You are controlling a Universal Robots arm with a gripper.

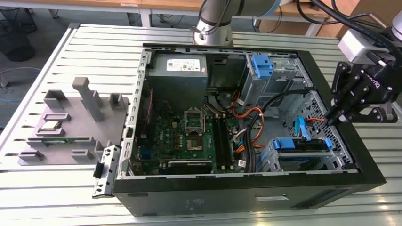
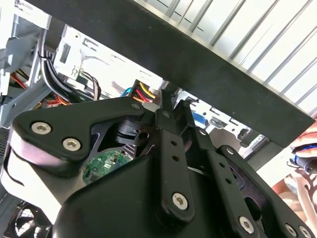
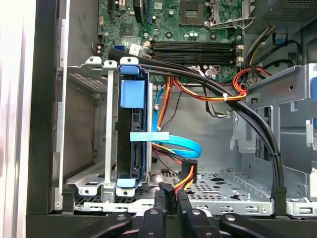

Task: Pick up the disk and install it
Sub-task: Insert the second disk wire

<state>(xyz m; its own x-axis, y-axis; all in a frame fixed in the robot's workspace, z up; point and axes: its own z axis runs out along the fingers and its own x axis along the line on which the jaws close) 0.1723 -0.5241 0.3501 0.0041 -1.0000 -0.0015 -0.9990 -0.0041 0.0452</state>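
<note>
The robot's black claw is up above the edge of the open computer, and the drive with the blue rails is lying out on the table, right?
Not quite. The disk isn't on the table; it sits in the metal cage inside the computer case, as the first wrist view shows. The end effector is indeed above the case's edge.

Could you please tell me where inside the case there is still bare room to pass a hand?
The perforated case floor between the disk in its cage and the grey bracket is bare. Beside the disk, the cable bundle crowds the way.
</note>
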